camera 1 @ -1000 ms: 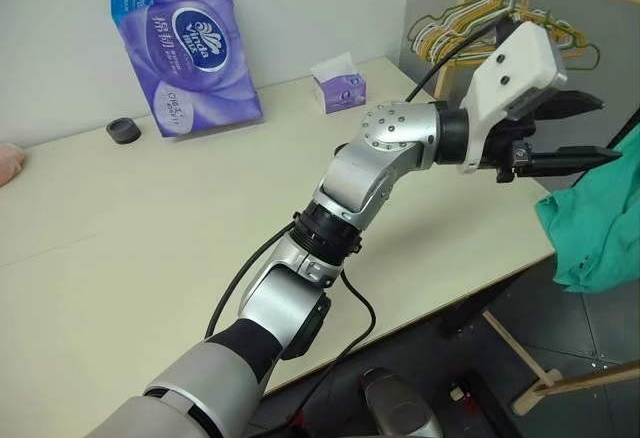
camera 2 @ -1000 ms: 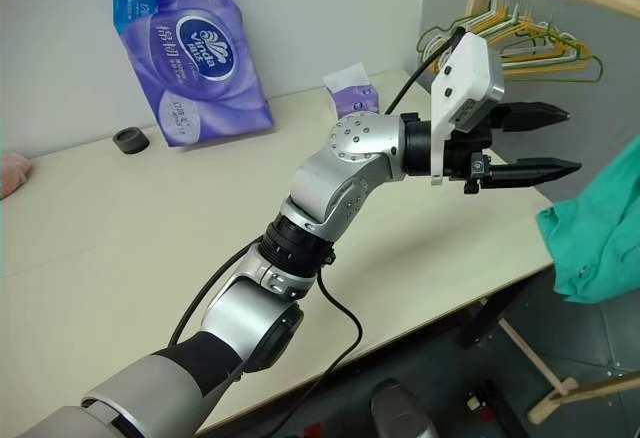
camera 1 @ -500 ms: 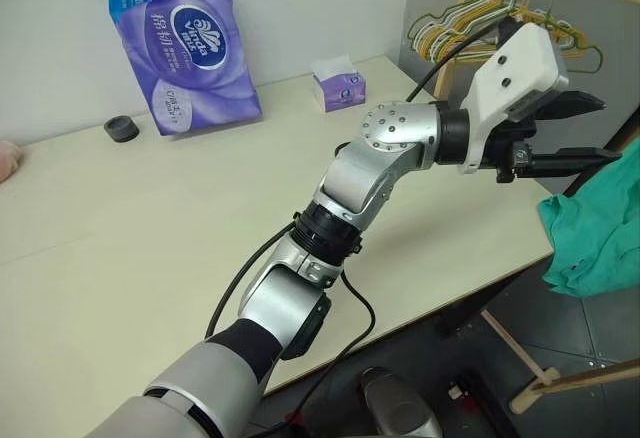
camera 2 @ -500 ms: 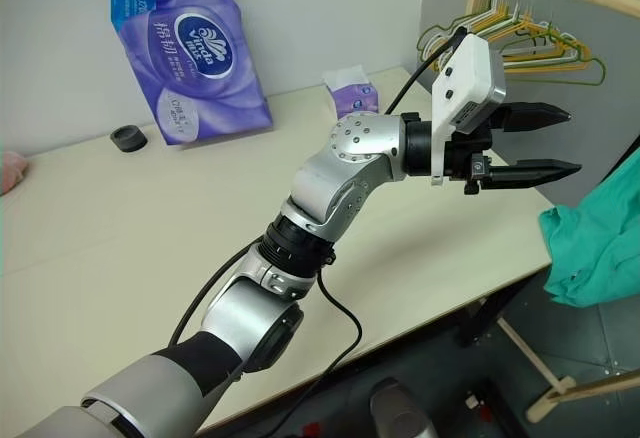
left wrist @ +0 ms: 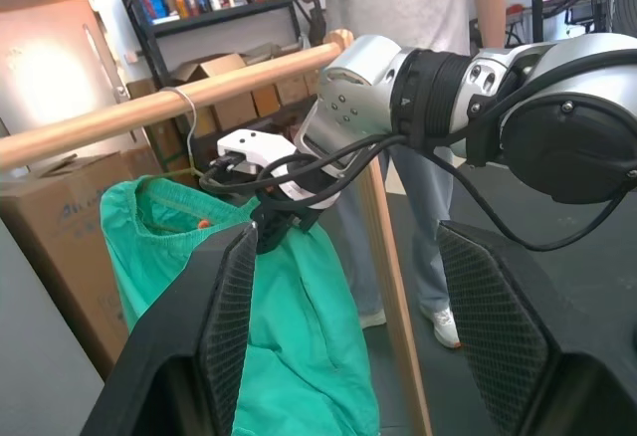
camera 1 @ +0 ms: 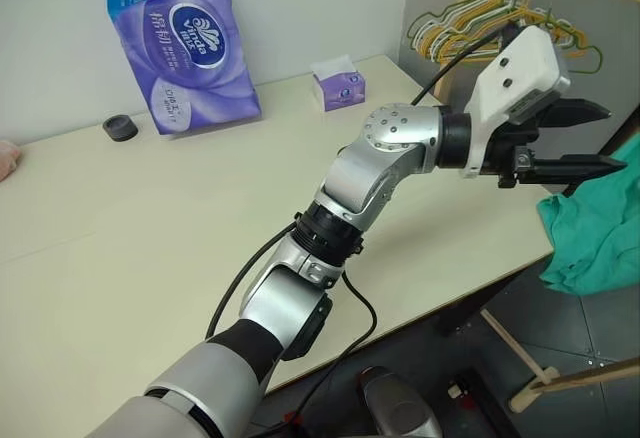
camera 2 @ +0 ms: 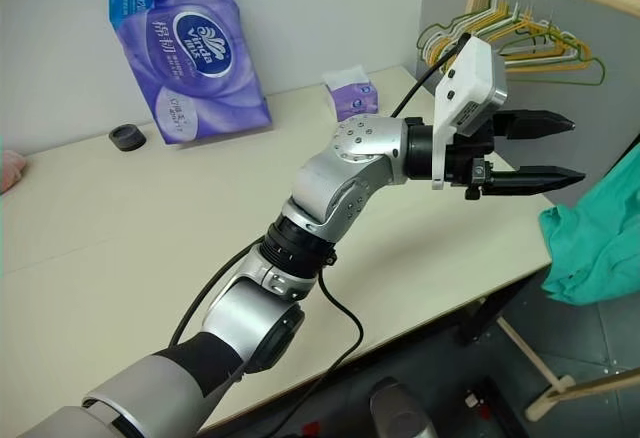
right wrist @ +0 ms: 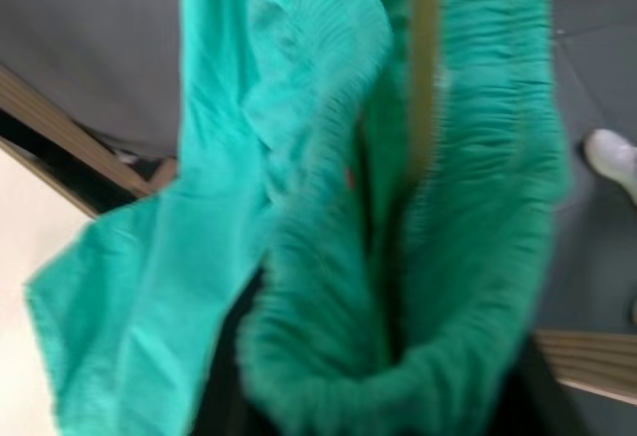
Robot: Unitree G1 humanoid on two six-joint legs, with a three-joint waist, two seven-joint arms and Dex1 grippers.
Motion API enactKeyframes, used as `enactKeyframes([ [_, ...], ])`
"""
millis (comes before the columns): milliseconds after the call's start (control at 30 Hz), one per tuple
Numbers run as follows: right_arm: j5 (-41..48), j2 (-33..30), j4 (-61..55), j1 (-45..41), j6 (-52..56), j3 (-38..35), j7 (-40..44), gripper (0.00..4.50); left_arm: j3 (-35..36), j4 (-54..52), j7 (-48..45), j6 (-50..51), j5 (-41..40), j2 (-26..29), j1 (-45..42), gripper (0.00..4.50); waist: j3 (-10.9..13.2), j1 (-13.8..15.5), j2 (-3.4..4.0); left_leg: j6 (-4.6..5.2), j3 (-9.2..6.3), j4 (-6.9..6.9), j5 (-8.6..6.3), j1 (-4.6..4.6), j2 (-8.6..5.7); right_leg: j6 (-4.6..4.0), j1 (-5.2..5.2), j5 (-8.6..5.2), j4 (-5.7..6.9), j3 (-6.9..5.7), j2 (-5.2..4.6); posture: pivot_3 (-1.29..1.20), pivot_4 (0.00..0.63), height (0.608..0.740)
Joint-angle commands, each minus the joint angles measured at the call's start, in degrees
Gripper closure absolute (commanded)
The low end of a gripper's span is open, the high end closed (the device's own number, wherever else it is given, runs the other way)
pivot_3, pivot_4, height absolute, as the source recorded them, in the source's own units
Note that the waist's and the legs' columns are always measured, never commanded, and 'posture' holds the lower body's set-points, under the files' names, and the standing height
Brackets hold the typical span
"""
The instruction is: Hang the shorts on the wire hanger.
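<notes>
Left gripper (camera 1: 600,138) jaws apart, empty; right gripper (left wrist: 284,227) at the shorts (left wrist: 289,346), jaws unclear

Shorts (left wrist: 289,336): teal-green soft fabric, gathered elastic waistband, small orange-red tag; hanging limp below wooden rail. Wire hanger (left wrist: 185,108): thin hook over rail, triangle hidden inside waistband.

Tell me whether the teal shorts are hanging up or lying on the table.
Hanging. The teal-green fabric shorts droop from a thin wire hook looped over the wooden rail, off the cream table.
</notes>
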Motion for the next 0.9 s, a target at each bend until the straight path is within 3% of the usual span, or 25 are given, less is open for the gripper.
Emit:
enactKeyframes([
  [33, 1.9, -0.8, -5.1, -1.3, 2.2, -2.7, -1.3, 1.61, 0.6, -1.5, -0.1, -0.1, -0.6, -0.1, -2.0, 1.49, 0.0, 0.0, 0.01, 0.00, -0.02, 0.00, 0.00, 0.00, 0.00, 0.00, 0.00, 0.00, 0.00, 0.00, 0.00, -0.37, 0.135, 0.740],
  [200, 3.8, -0.7, -11.5, -2.9, 4.9, -7.8, -7.5, 0.05, 0.4, -1.4, -0.4, -0.2, -0.4, 0.2, -2.1, 1.49, 0.1, 0.0, 0.11, 0.00, -0.01, 0.00, 0.00, -0.01, 0.00, 0.00, -0.01, 0.00, 0.00, 0.01, -0.01, -0.37, 0.132, 0.740],
  [367, 4.4, 1.4, -23.4, -2.0, 7.9, -11.6, -13.2, 0.02, 0.3, -1.4, -0.6, -0.2, -0.2, 0.6, -1.8, 1.49, 0.1, 0.0, 0.12, 0.01, 0.01, -0.02, 0.00, -0.01, -0.01, 0.02, -0.04, -0.01, 0.00, 0.02, -0.01, -0.38, 0.130, 0.740],
  [467, 7.8, 4.0, -36.3, 1.7, 7.9, -14.0, -10.6, 0.02, 0.4, -1.4, -0.5, 0.2, 0.1, 1.9, -1.0, 1.49, 0.1, -0.1, 0.15, 0.01, 0.06, -0.02, 0.00, 0.00, 0.00, 0.04, -0.06, -0.02, 0.02, 0.02, 0.00, -0.38, 0.126, 0.740],
  [633, 9.3, 7.4, -57.9, 19.5, 0.5, -13.4, -5.0, 0.02, 1.0, -4.1, -0.5, 3.4, 0.3, 7.3, 4.1, 1.49, 0.1, 0.1, 0.19, 0.00, -0.09, 0.05, 0.00, -0.07, 0.07, 0.07, -0.02, -0.02, 0.00, -0.03, 0.04, -0.37, 0.117, 0.740],
  [833, 8.8, 14.3, -69.7, 31.6, -13.0, -13.6, -5.0, 0.02, 2.2, -9.9, 3.1, 7.5, 1.9, 15.9, 12.9, 1.49, -0.1, 0.0, 0.42, -0.02, -0.07, 0.13, 0.02, -0.04, 0.09, 0.12, -0.04, 0.00, 0.15, 0.01, 0.02, -0.35, 0.113, 0.740],
  [900, 10.2, 17.8, -75.8, 37.5, -18.0, -10.3, -1.4, 0.02, 3.7, -11.7, 6.9, 7.4, 4.3, 19.9, 17.4, 1.49, -0.1, 0.2, 0.36, -0.02, -0.14, 0.15, 0.02, -0.07, 0.06, 0.12, -0.03, 0.00, 0.16, -0.05, -0.03, -0.34, 0.111, 0.740],
])
